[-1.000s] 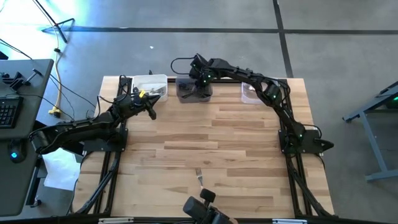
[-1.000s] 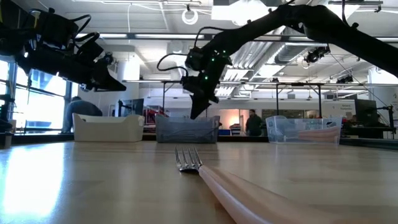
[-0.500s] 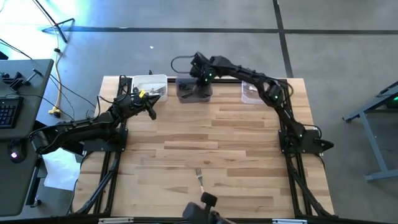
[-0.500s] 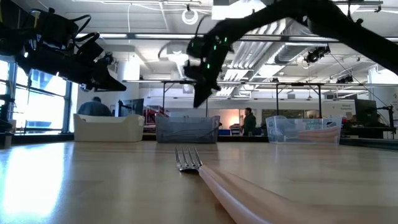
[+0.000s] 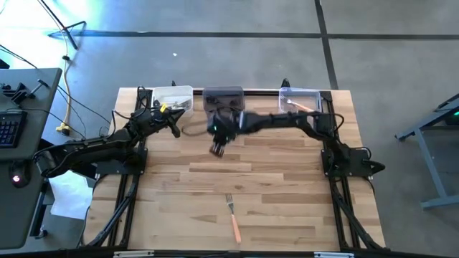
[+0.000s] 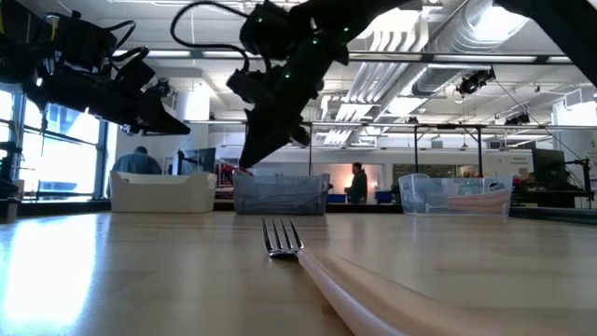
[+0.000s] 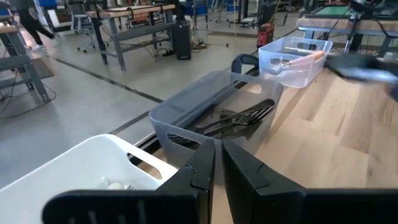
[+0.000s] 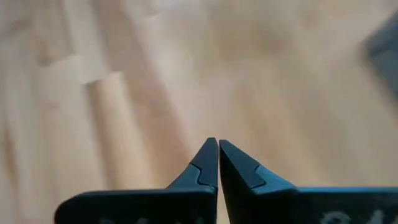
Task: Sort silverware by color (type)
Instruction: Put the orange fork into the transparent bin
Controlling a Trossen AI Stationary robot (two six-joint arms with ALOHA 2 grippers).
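One orange-handled fork is seen near the table's front edge, while black forks, apparently, are shown only by the left wrist view inside the grey bin; both the right gripper and the left gripper are pressed closed, empty.

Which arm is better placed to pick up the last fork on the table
Probably the right. Its pincer hangs over mid-table, closed and empty, nearer the orange-handled fork. The left pincer sits by the white bin, farther off.

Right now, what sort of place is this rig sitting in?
Probably a big open lab or workshop. The low view shows exposed ceiling ducts and people among benches behind the wooden table; a desk with a keyboard stands beside it on bare concrete floor.
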